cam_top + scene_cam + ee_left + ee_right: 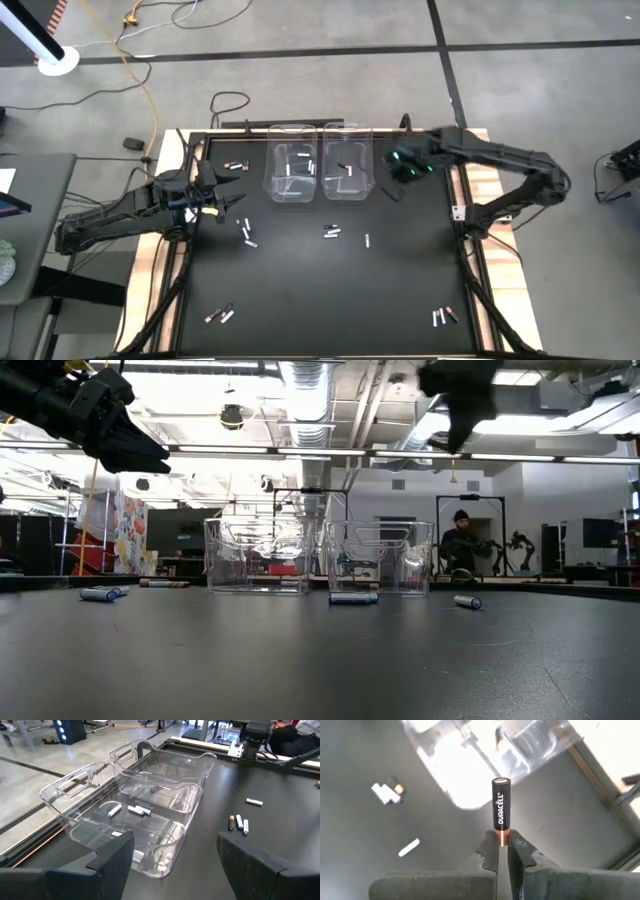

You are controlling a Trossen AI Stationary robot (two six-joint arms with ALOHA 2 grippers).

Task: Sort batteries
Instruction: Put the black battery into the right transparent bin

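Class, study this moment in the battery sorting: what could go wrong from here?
1. The right claw pinches the Duracell battery only by its copper end, so it might tilt or slip out.
2. It is beside the right bin, not clearly over it; released now, the battery would probably land on the table.
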